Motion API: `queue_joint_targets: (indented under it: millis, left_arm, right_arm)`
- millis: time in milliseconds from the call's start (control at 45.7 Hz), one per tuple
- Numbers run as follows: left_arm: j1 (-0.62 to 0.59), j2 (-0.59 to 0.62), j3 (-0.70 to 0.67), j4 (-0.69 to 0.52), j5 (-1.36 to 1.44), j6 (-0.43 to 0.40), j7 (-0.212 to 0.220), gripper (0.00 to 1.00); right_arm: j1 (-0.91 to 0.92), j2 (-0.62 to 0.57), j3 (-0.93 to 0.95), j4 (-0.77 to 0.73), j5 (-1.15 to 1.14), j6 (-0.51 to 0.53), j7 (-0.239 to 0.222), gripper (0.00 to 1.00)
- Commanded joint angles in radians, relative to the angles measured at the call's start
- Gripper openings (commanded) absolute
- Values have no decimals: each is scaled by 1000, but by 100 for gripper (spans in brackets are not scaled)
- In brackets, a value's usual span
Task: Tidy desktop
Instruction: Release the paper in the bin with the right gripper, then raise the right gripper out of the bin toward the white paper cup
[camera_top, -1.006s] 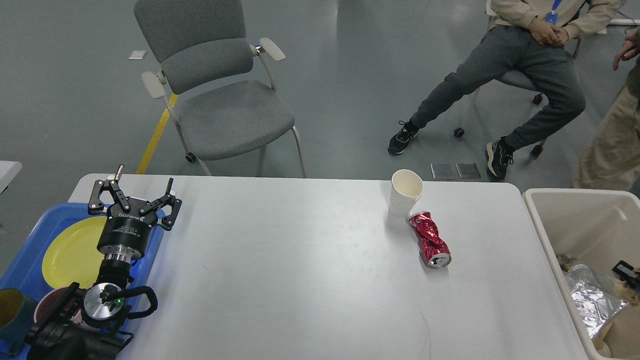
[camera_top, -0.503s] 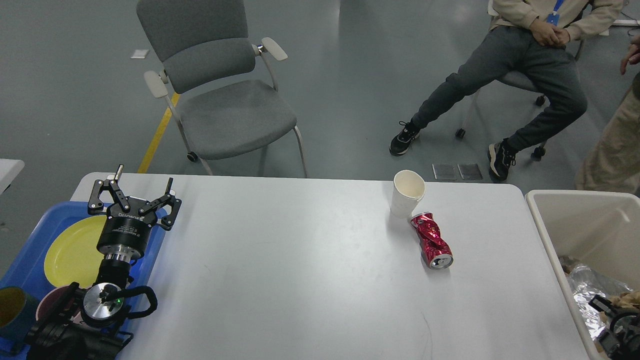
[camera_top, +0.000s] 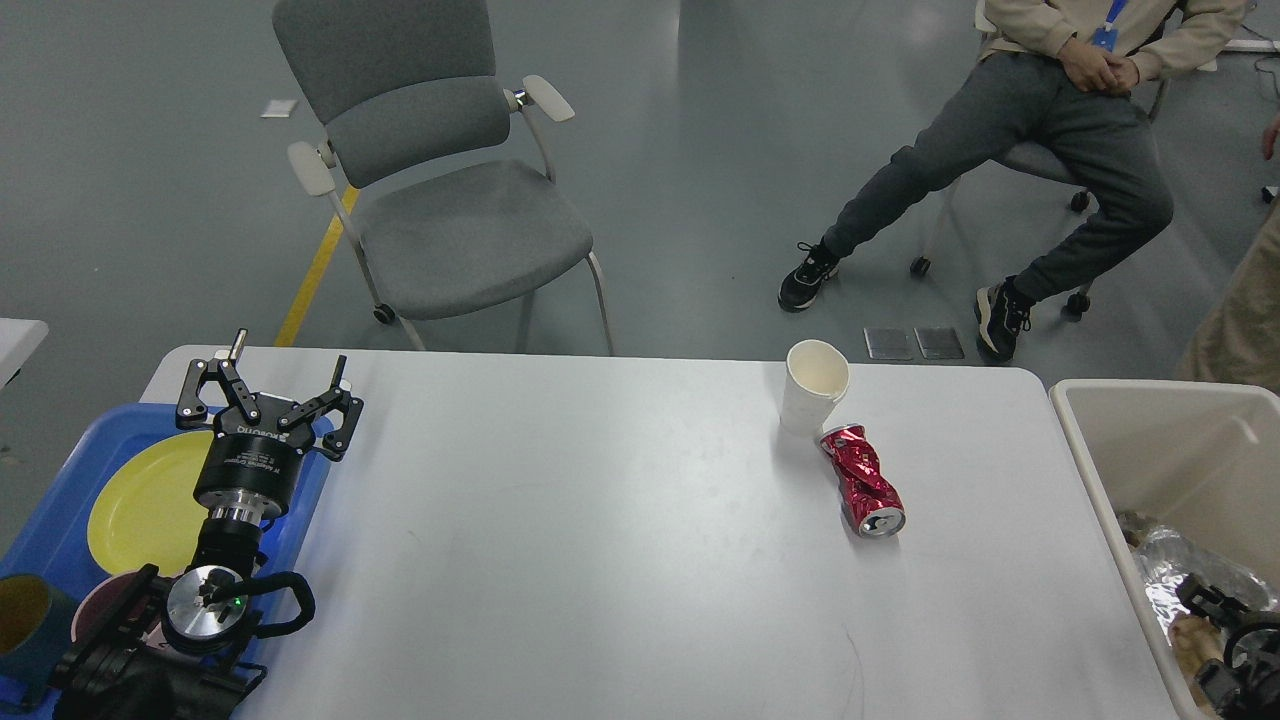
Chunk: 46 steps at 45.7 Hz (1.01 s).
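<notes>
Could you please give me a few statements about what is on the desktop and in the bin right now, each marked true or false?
1. The crushed red can lies on its side on the desktop. True.
2. The white paper cup lies tipped over. False: it stands upright, beside the can.
3. The left gripper is shut on the yellow plate. False: it is open and holds nothing.
4. Crumpled foil lies in the cream bin. True.
</notes>
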Motion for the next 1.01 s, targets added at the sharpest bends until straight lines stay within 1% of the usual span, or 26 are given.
queue_joint_targets:
  millis: [0, 153, 219, 350, 459, 481, 547, 678, 743, 853, 918, 984]
  left_arm:
    - [0, -1, 0, 0, 0, 0, 0, 96]
    - [0, 1, 0, 0, 0, 0, 0, 96]
    - [0, 1, 0, 0, 0, 0, 0, 96]
    - [0, 1, 0, 0, 0, 0, 0, 96]
    - [-2, -1, 0, 0, 0, 0, 0, 96]
    - [-2, 1, 0, 0, 1, 0, 0, 96]
    - [-2, 1, 0, 0, 0, 0, 0, 96]
    - [0, 1, 0, 0, 0, 0, 2, 96]
    - [-2, -1, 0, 0, 0, 0, 2, 96]
    - [0, -1, 0, 0, 0, 0, 2, 96]
    - [0, -1, 0, 0, 0, 0, 2, 96]
    - [0, 1, 0, 0, 0, 0, 2, 96]
  right_arm:
    - [0, -1, 0, 1, 0, 0, 0, 100]
    - [6, -11, 0, 5, 0, 8, 5, 100]
    - [14, -28, -5, 11, -1, 32, 5, 100]
    - [104, -65, -29, 50, -15, 149, 2, 100]
    - [229, -119, -75, 134, -35, 271, -2, 100]
    - [291, -120, -113, 177, -66, 310, -2, 100]
    - [400, -122, -167, 264, -124, 348, -2, 100]
    - [655, -123, -271, 516, -204, 376, -3, 100]
    - [825, -119, -357, 686, -228, 396, -3, 100]
    - [1057, -99, -455, 913, -228, 416, -3, 100]
    - [1190, -73, -488, 1010, -227, 451, -3, 100]
    - [1292, -30, -511, 1076, -225, 521, -3, 100]
